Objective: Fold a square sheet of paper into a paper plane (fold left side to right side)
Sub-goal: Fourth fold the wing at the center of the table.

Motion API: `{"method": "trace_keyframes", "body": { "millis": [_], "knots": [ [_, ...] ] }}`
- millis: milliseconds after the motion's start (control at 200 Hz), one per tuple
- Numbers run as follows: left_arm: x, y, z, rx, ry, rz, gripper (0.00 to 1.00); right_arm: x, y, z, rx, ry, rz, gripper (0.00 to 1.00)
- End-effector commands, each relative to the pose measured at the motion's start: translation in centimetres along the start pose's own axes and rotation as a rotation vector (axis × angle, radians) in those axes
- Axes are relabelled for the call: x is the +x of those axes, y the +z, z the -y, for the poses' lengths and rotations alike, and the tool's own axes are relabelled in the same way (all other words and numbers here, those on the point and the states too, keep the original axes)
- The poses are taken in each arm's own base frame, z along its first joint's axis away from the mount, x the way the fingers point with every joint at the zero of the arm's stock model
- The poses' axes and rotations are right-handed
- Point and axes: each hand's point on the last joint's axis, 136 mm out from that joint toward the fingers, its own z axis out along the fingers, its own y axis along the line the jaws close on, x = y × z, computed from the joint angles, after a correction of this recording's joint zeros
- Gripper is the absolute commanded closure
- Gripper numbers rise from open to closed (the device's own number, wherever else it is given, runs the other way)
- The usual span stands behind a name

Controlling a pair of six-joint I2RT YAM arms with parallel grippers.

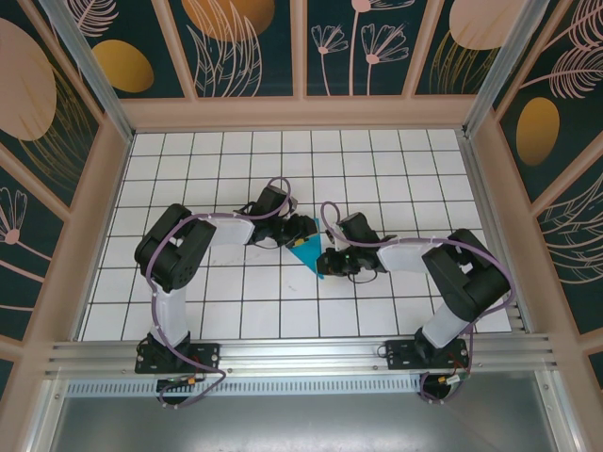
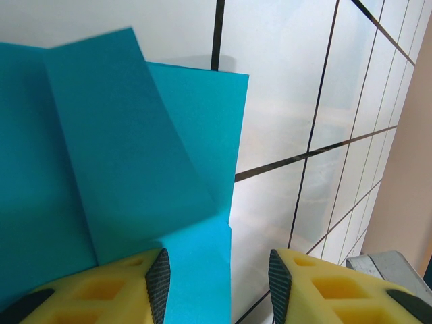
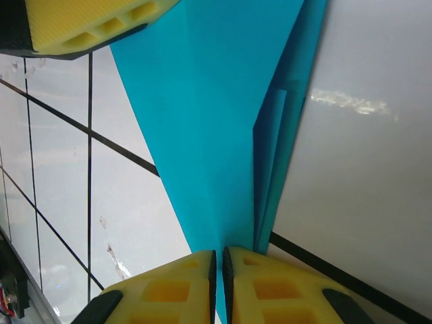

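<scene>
Where the two arms reached inward over the white gridded counter (image 1: pixel 377 160), the cyan-blue sheet of paper (image 1: pixel 306 252) lay near the middle of the grid, between the two wrists. It was creased into a smaller pointed shape rather than a flat square. The left gripper (image 1: pixel 300 229) stood at the sheet's far edge and the right gripper (image 1: pixel 325 262) at its near right edge.

Left wrist view — the left gripper (image 2: pixel 219 287) had its jaws moderately apart, with bare counter and a black grid line visible in the gap. The sheet of paper (image 2: pixel 135 169) ran beneath the left-hand pad, and its right edge lay between the jaws. One folded flap stood tilted up off the layer below, casting a shadow along its lower edge. The jaws clamped nothing; whether the pad touched the paper could not be told.

Right wrist view — the right gripper (image 3: pixel 217 270) had its jaws drawn almost together, leaving only a thin slit. The narrow end of the sheet of paper (image 3: pixel 216 121) ran into that slit but was not pinched there. From the slit the paper widened away from the gripper, with stacked layer edges showing along its right side. A yellow finger of the left gripper (image 3: pixel 88 23) sat at the upper left corner, just beside the sheet's wide end.
</scene>
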Motion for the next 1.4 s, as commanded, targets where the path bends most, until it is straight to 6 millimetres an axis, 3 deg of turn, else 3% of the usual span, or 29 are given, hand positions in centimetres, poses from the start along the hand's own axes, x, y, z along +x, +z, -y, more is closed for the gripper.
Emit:
{"method": "trace_keyframes", "body": {
  "millis": [0, 601, 976, 1271, 1391],
  "knots": [
    [1.6, 1.5, -6.5, -0.2, -0.075, -0.025, 0.54, 5.3, -0.1, 2.4, 0.096, 0.062, -0.171, 0.84],
    [1.5, 1.6, -6.5, -0.201, -0.076, -0.028, 0.54, 6.6, -0.9, 2.3, 0.122, 0.04, -0.195, 0.84],
    [1.4, 1.5, -6.1, -0.193, -0.07, -0.026, 0.54, -0.7, -5.4, -3.2, -0.048, -0.033, 0.067, 0.83],
    [1.4, 1.4, -6.0, -0.189, -0.069, -0.025, 0.54, -3.1, -1.8, -4.6, -0.092, -0.047, 0.085, 0.84],
    [1.4, 1.4, -5.9, -0.187, -0.067, -0.024, 0.54, -3.0, -0.6, -3.7, -0.064, -0.034, 0.076, 0.84]
  ]
}}
